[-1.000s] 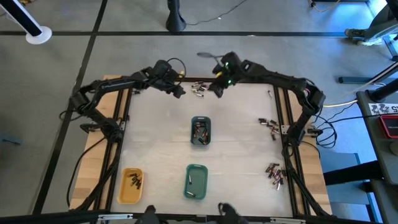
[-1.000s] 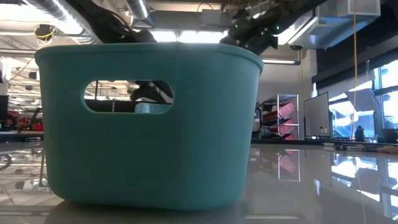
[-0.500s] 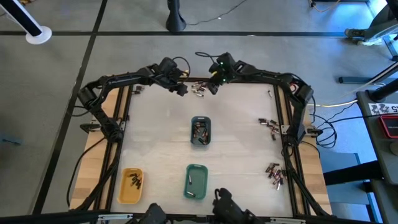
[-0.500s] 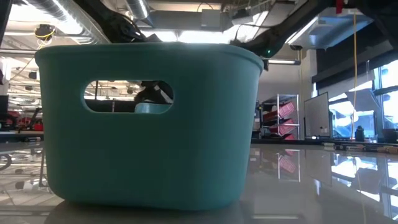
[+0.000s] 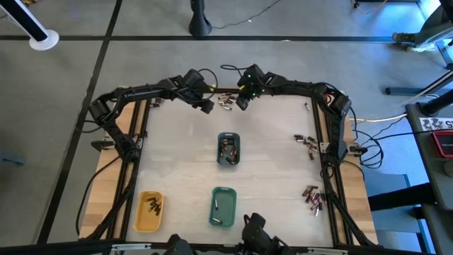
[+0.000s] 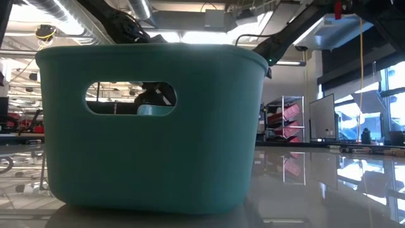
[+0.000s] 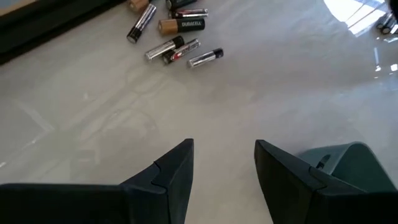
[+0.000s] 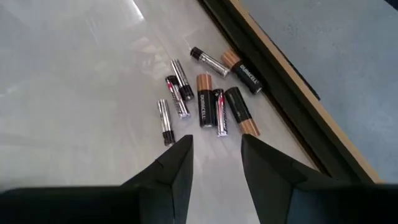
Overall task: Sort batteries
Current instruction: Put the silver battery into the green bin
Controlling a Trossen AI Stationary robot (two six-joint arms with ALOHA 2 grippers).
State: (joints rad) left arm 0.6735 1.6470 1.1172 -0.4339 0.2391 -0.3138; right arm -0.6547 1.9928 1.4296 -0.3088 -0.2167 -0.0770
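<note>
A loose pile of batteries [image 5: 226, 101] lies on the white table near its far edge; some are copper-and-black, some thin and silvery [image 8: 205, 99] [image 7: 174, 46]. My right gripper [image 8: 216, 155] hangs open just to the right of the pile, with nothing between its fingers. My left gripper [image 7: 224, 168] is open too, to the left of the pile [image 5: 205, 106] and a little farther from it, also with nothing between its fingers. In the low view the green tray hides my right gripper and part of my left one.
A grey-blue tray [image 5: 228, 149] at the table's middle, a green tray [image 5: 223, 206] near the front and a yellow tray [image 5: 149, 210] at the front left each hold batteries. Two more battery heaps [image 5: 306, 141] [image 5: 312, 199] lie along the right edge.
My right gripper has come down toward the battery pile at the far edge, tipping more steeply, and has dropped out of sight behind the green tray in the low view. Its fingers have stayed apart. The batteries have not moved.
</note>
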